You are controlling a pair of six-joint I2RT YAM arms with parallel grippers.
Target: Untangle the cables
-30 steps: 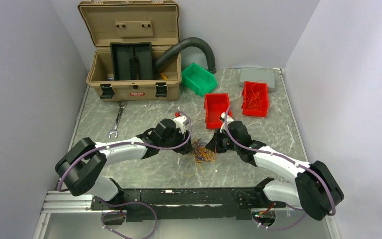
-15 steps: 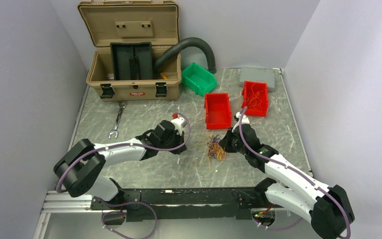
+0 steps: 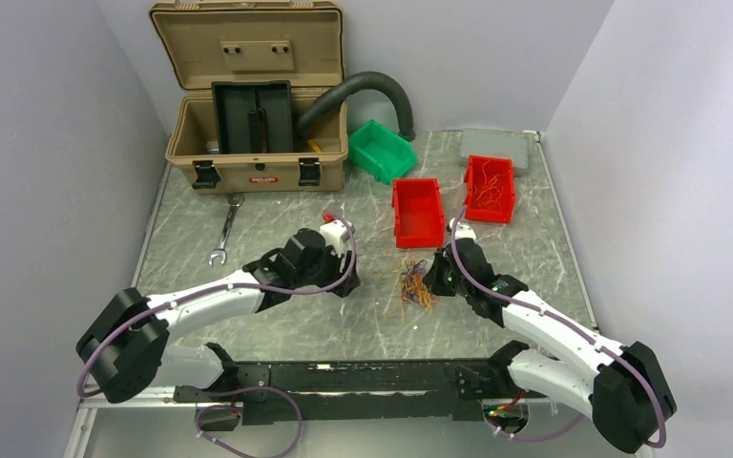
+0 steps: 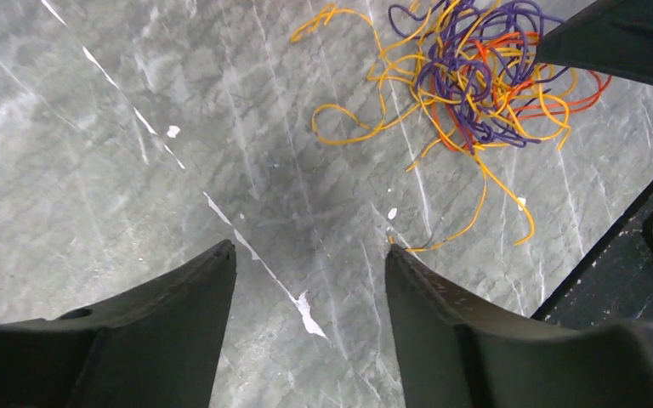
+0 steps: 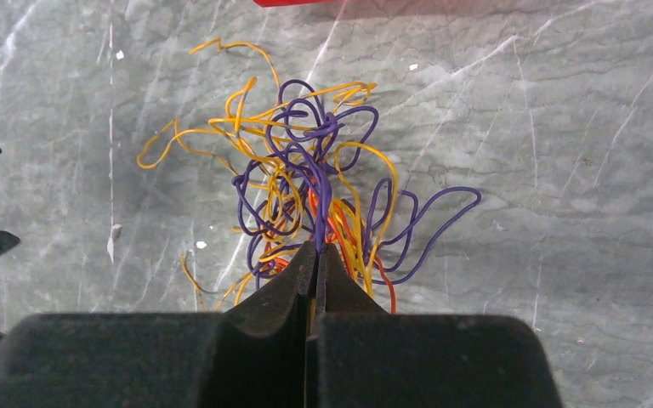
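1. The tangle of hair-thin orange, yellow, red and purple wires lies on the grey marbled tabletop. In the overhead view it sits mid-frame, between the two arms and just below a red plastic bin.
2. The right gripper has its fingers pressed together on strands at the lower edge of the tangle in its own view. A purple strand runs straight into the tips; how many others are caught I cannot tell.
3. The left gripper has its fingers apart with nothing between them, over bare tabletop. The tangle fills the upper right of its view, well apart from the fingertips.
4. The step in hand looks like this: the right gripper anchors the clump while the left picks out one strand.
5. A good target is the loose yellow loop at the left edge of the knot, since it lies flat and clear of the purple mass.
6. The left fingers should straddle that single strand and close right at the table surface, because wires this thin slip easily.
7. The pull should be slow, toward the left of the overhead frame; if the whole clump drags, let go and choose another strand.
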